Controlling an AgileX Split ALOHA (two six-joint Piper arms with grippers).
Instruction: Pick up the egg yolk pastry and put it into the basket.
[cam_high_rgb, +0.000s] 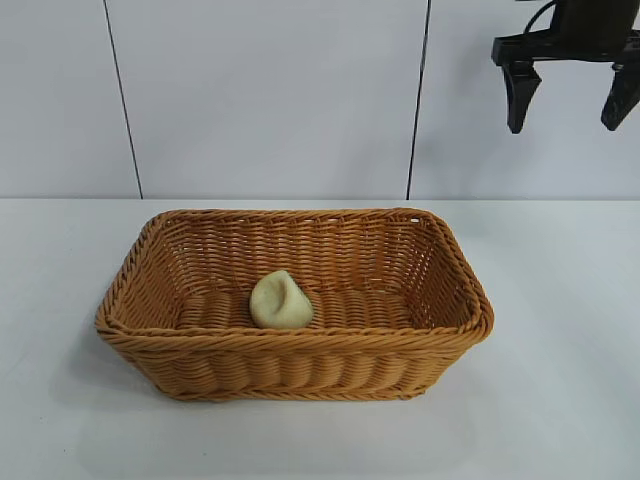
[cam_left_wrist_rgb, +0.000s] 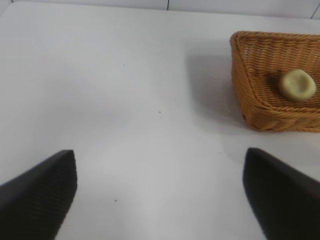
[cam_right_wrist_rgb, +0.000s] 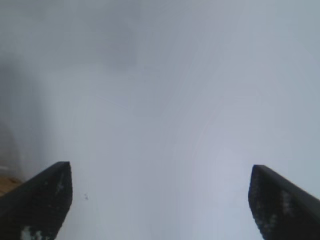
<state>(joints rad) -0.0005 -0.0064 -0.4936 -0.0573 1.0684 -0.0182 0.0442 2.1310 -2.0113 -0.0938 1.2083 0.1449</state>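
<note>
Egg yolk pastry (cam_high_rgb: 281, 301) lies inside the basket (cam_high_rgb: 300, 345), on the woven floor near the front wall, roughly mid-length, dent facing up; its lower edge is hidden behind the front rim in the exterior view. Basket sits on the white table (cam_high_rgb: 560, 400), whole in the exterior view, but cut off at the edge in the left wrist view, where only 1 end and the pastry (cam_left_wrist_rgb: 297, 85) show. Right gripper (cam_high_rgb: 570, 95) hangs high at the upper right of the exterior view, well apart from the basket, over the table; its 2 fingers stand spread wide with nothing between them; the arm above is cropped by the frame. Right wrist view shows only 2 dark fingertips (cam_right_wrist_rgb: 42, 200) over blurred pale surface, plus a sliver of something orange-brown at the edge, too small to identify. Left gripper (cam_left_wrist_rgb: 160, 200) is absent from the exterior view; its own camera shows its fingers wide apart, empty, above bare table, basket (cam_left_wrist_rgb: 260, 107) well off to 1 side.
</note>
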